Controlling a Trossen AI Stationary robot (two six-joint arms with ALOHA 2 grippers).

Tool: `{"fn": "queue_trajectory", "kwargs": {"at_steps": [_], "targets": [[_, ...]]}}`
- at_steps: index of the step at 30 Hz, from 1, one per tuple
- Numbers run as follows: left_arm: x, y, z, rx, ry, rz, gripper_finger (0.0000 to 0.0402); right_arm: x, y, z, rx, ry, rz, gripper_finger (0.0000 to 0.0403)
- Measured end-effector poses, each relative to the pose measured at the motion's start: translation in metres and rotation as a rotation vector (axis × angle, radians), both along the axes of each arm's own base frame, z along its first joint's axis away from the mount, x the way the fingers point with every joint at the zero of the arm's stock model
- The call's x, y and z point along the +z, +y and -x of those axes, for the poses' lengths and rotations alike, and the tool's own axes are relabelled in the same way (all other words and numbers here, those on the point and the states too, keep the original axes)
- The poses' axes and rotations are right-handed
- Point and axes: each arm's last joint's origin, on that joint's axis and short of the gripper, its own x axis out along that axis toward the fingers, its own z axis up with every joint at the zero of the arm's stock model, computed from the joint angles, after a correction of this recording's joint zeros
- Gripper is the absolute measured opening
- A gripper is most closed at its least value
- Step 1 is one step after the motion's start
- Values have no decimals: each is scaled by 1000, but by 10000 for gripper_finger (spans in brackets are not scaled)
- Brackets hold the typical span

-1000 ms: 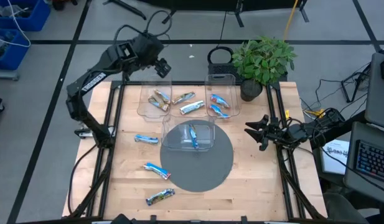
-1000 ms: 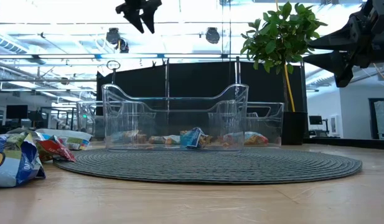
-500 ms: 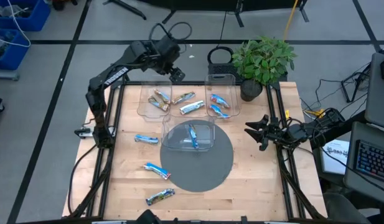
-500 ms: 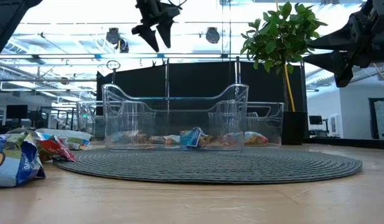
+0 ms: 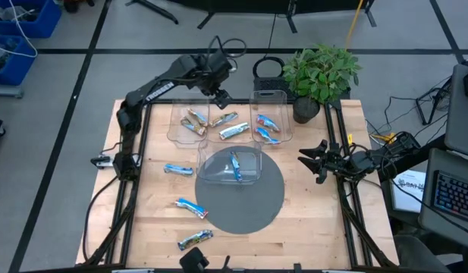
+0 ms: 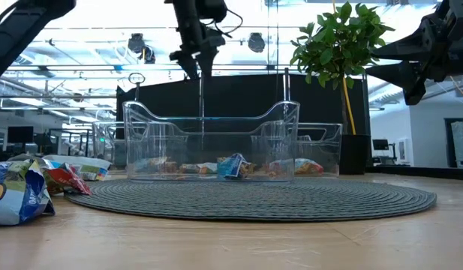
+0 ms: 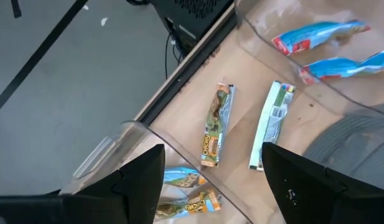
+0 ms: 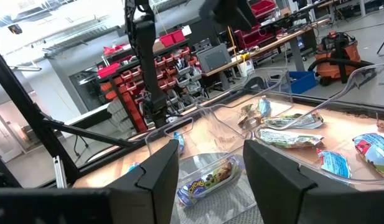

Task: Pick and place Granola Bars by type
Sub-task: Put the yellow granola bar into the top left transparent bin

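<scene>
Three clear bins stand on the table. The far left bin (image 5: 190, 121) holds tan/gold bars. The far right bin (image 5: 270, 121) holds bright blue bars (image 7: 316, 34). The near bin (image 5: 230, 167) holds one silvery-blue bar. A tan/gold-green bar (image 7: 216, 124) and a silvery bar (image 7: 269, 124) lie flat between the far bins. Two blue bars (image 5: 177, 169) (image 5: 190, 206) and a tan-green bar (image 5: 194, 240) lie loose on the left. My left gripper (image 5: 220, 98) (image 7: 213, 186) hangs open and empty above the far bins. My right gripper (image 5: 318, 163) (image 8: 210, 180) waits open at the right edge.
A potted plant (image 5: 321, 72) stands at the far right corner. A round dark mat (image 5: 245, 201) lies under the near bin. Black rails (image 5: 135, 152) run along the table's left and right edges.
My left gripper has swung toward the table's right along the far edge and come down, and now points down over the gap between the two far bins. Nothing on the table has moved.
</scene>
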Motion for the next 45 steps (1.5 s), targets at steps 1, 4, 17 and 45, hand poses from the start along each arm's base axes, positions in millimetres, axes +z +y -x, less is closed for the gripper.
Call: {"fn": "queue_trajectory", "kwargs": {"at_steps": [1, 4, 17, 45], "targets": [[-4, 2, -2, 1, 10, 5, 269, 0, 0, 0, 0, 0, 0, 171], [-17, 7, -9, -19, 48, 16, 269, 0, 0, 0, 0, 0, 0, 171], [-54, 17, -29, -65, 120, 72, 269, 0, 0, 0, 0, 0, 0, 171], [-151, 27, -30, -205, 191, 130, 269, 0, 0, 0, 0, 0, 0, 171]]}}
